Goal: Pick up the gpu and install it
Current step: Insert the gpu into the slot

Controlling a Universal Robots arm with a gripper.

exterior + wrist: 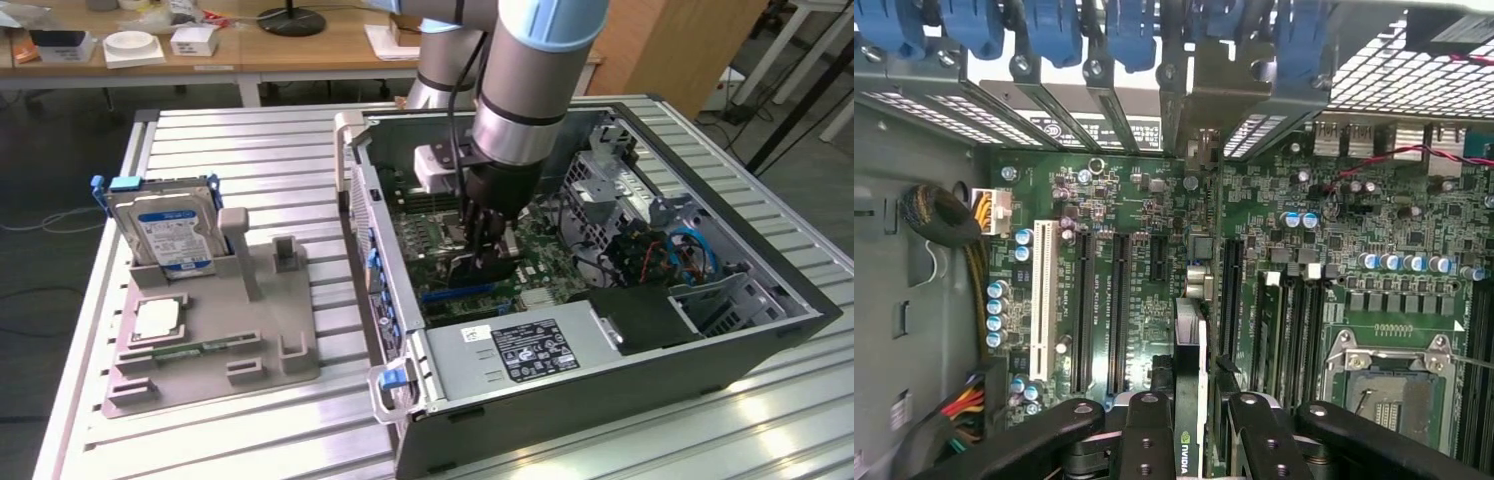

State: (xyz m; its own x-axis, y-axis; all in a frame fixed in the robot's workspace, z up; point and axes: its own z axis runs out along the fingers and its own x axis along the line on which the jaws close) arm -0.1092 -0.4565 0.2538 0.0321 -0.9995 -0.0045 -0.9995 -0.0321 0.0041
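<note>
- Exterior view: the gripper (pixel 483 250) sits inside the open computer case (pixel 587 395).
- Wrist view: its fingers (pixel 1146 440) pinch the gpu (pixel 1190 340) (edge-on), with motherboard slots (pixel 1099 300) directly beyond.

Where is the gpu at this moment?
In the exterior view the gpu is inside the open computer case, near its middle, held edge-down in the gripper over the motherboard slots.

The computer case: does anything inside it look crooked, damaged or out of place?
Nothing stands out. The gpu is clamped edge-on in the tool and runs parallel to the long slots of the motherboard, with no visible tilt. I see nothing broken or loose on the board.
</note>
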